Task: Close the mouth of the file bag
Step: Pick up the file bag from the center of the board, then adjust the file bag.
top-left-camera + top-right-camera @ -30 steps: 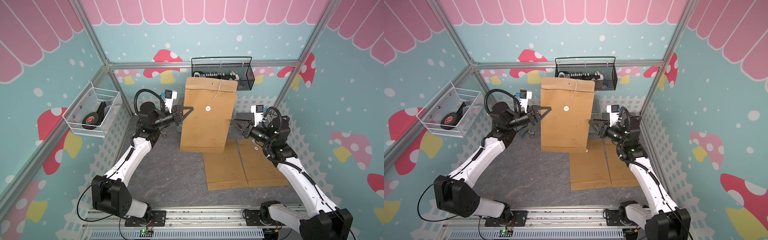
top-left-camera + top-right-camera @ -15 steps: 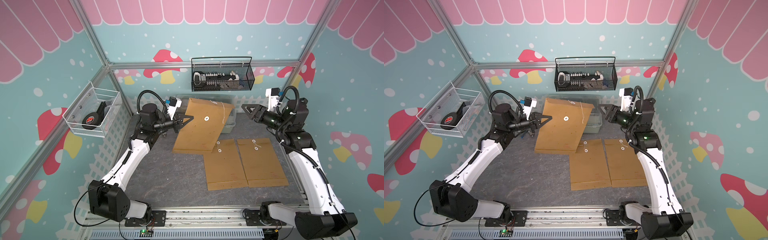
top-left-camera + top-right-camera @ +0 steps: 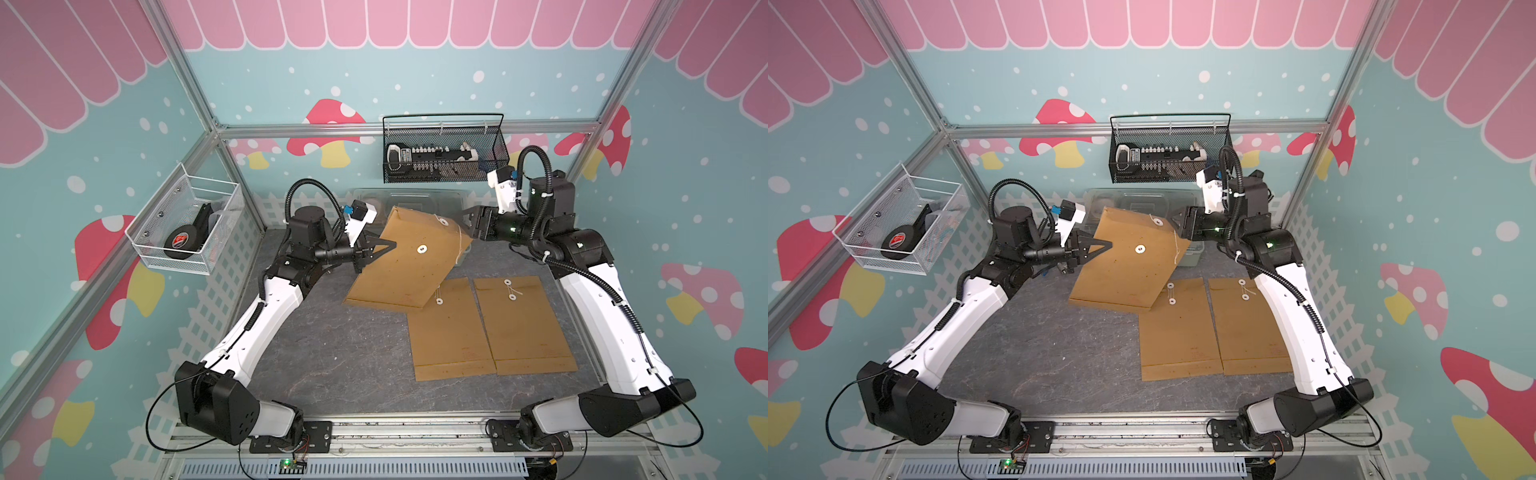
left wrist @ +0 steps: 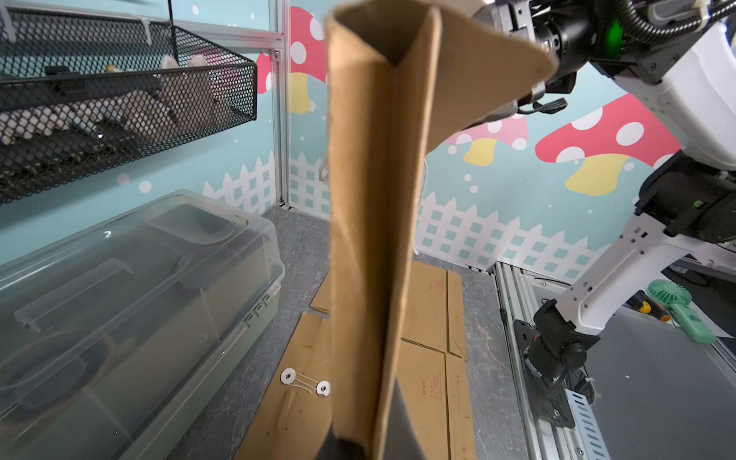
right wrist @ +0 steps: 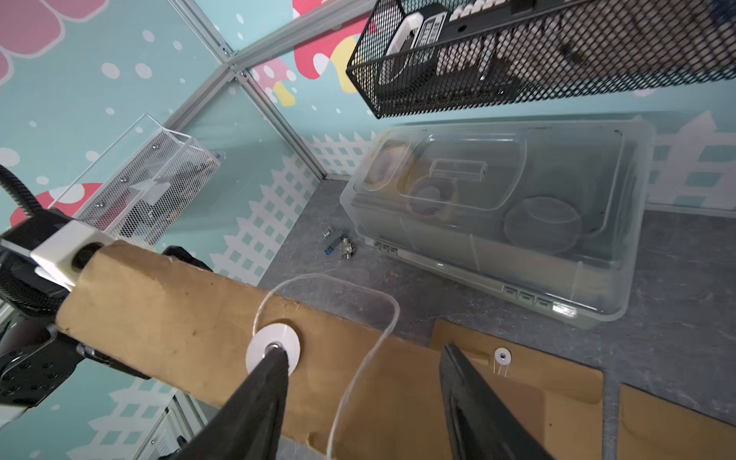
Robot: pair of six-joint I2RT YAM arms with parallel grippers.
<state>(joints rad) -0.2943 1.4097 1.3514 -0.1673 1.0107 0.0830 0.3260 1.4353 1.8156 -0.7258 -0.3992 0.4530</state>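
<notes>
Currently left pincer clamps tilted file bag.

The white-and-black left arm rises from its base with the elbow bent, its forearm near level and pointing toward the middle. Its black left hand is clamped tight on the side edge of the brown paper file bag, which hangs tilted from it. The white-and-black right arm reaches in from the opposite side with its wrist turned inward. Its black right hand has its fingers spread at the bag's top flap.
</notes>
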